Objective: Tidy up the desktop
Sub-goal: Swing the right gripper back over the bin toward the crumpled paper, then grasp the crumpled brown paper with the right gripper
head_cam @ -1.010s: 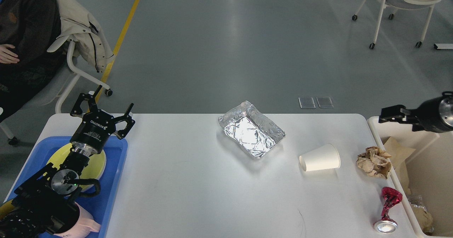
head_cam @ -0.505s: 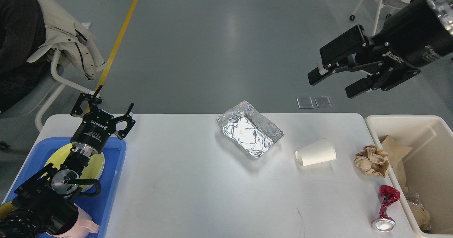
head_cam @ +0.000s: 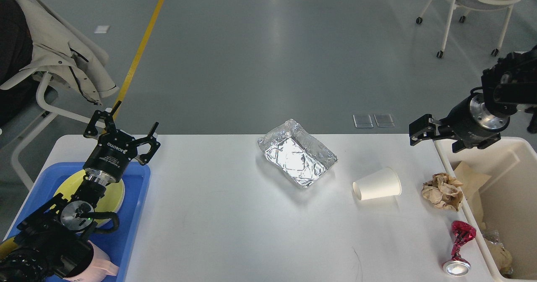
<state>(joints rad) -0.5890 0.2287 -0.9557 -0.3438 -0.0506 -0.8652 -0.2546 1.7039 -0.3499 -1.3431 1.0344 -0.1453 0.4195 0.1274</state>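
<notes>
The right gripper [head_cam: 419,131] has swung down from high above the floor to hover at the far right corner of the desktop [head_cam: 235,215] beside the cream bin [head_cam: 503,147] — jaws too end-on to tell. The left gripper [head_cam: 121,126], jaws apart and empty, hangs over the blue tray [head_cam: 134,215]. The white surface fills the foreground, with foil tray [head_cam: 298,158], paper cup [head_cam: 377,184], crumpled paper [head_cam: 442,191] and crushed can [head_cam: 459,246] lying within reach of the bin — probably the litter to clear.

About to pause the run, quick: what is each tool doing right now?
Left tool: open, holding nothing, over the far end of the blue tray.
Right tool: seen end-on and dark, cannot tell; nothing visibly held.
</notes>
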